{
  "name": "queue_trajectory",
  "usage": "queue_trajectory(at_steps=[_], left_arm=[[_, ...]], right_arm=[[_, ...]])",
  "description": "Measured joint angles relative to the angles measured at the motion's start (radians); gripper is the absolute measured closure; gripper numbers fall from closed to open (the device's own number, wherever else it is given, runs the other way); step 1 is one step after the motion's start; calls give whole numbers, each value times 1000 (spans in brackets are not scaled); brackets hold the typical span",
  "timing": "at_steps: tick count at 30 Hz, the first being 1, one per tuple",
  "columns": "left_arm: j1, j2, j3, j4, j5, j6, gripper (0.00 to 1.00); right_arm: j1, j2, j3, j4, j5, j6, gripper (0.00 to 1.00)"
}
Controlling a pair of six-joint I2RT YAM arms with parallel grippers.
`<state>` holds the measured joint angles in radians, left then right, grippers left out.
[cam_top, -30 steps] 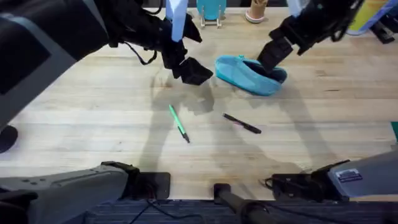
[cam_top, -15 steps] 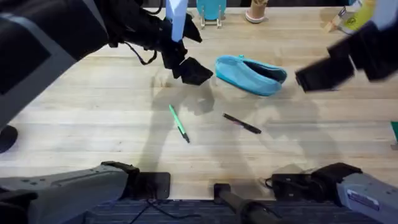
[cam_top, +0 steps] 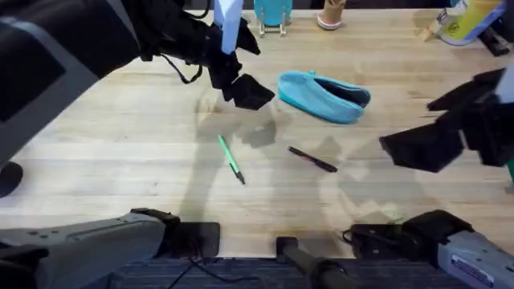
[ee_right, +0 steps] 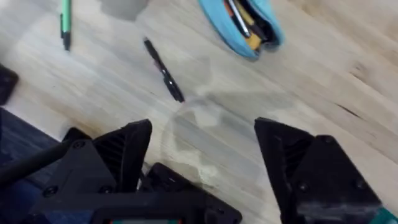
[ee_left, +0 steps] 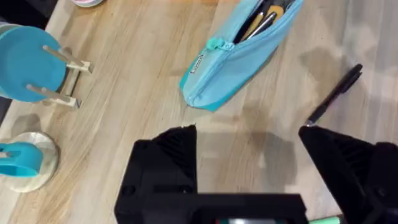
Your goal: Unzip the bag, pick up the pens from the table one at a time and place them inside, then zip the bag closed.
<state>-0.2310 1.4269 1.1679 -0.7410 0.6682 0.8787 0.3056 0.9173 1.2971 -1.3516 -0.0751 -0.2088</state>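
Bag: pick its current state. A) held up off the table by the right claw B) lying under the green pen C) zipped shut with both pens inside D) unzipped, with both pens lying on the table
D: the bag gapes open on the table, while the green pen and the black pen lie on the wood in front of it.

Bare table (cam_top: 120, 152) lies open on the left and near side. The left gripper (cam_top: 245, 90) hangs just left of the bag (cam_top: 321, 95); green pen (cam_top: 231, 159) and black pen (cam_top: 312, 159) lie mid-table; right gripper (cam_top: 422, 144) blocks the right.
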Motion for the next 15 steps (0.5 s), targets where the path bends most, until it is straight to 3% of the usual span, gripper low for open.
queue_trajectory(at_steps=[15], left_arm=[[0, -7, 0, -158, -12, 0, 8]], right_arm=[[184, 55, -125, 102, -31, 15, 4]])
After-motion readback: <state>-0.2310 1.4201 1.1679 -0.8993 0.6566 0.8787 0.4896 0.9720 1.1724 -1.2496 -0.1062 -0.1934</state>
